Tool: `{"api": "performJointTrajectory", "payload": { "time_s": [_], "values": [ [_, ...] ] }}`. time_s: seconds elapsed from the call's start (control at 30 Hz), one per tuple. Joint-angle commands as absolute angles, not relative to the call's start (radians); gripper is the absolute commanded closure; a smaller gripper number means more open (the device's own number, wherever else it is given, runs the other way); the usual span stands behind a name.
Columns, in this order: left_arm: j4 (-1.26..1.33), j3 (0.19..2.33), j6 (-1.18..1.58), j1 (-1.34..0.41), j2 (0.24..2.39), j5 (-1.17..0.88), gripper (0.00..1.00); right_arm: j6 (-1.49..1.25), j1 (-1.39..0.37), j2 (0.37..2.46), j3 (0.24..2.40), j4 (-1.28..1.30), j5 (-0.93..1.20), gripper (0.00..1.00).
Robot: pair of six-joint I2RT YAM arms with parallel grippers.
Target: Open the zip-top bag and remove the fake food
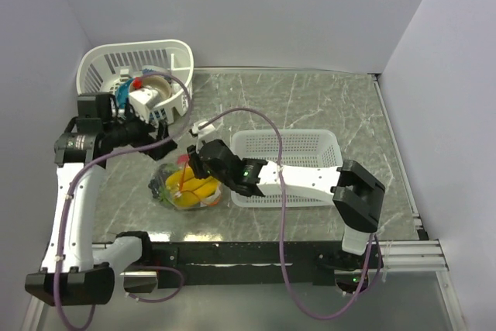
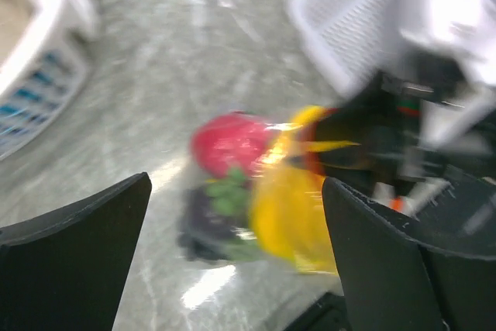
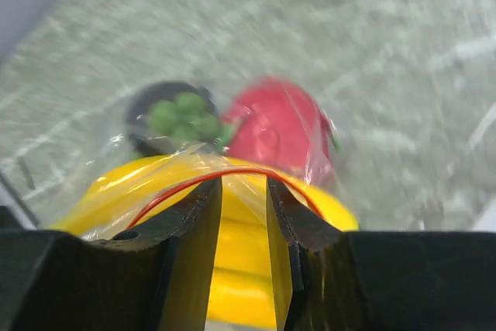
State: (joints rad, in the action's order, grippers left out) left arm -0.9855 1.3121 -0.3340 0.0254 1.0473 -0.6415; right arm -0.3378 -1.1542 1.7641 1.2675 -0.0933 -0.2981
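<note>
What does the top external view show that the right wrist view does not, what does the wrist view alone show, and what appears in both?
Top external only: both arms whole, the open left end effector, the round basket at back left and the rectangular basket crossed by the right arm. Right wrist only: fine detail, the zip-top bag with its film in the gap of the right end effector, and the orange-red zip strip arching over its tips. Both: the bag, the yellow bananas and the marbled table.
</note>
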Motion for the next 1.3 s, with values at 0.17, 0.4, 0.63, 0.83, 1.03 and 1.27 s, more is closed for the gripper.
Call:
{"api": "performJointTrajectory", "payload": {
  "time_s": [0.17,0.4,0.63,0.83,1.03,1.27],
  "values": [
    [-0.934,1.171,-0.544,0.319,1.264,-0.658,0.01,-0.584,-1.236,1.72,1.18,0.152,-0.5,0.61],
    [-1.041,1.052,-0.716,0.31,1.42,-0.707,0.01,-0.649,-1.328,1.649,1.112,0.179,-0.548,0.6],
    [-1.032,1.039,-0.785,0.307,1.468,-0.718,0.01,-0.631,-1.391,1.598,0.945,-0.047,-0.443,0.39],
    [-1.026,1.032,-0.782,0.307,1.489,-0.756,0.19,-0.513,-1.401,1.62,0.897,-0.259,-0.313,0.3],
    [-1.054,1.052,-0.788,0.305,1.482,-0.784,0.58,-0.365,-1.431,1.583,0.855,-0.373,-0.232,0.3],
    [-1.144,1.077,-0.831,0.307,1.565,-0.81,0.95,-0.265,-1.44,1.588,0.894,-0.336,-0.201,0.3]
  ]
}}
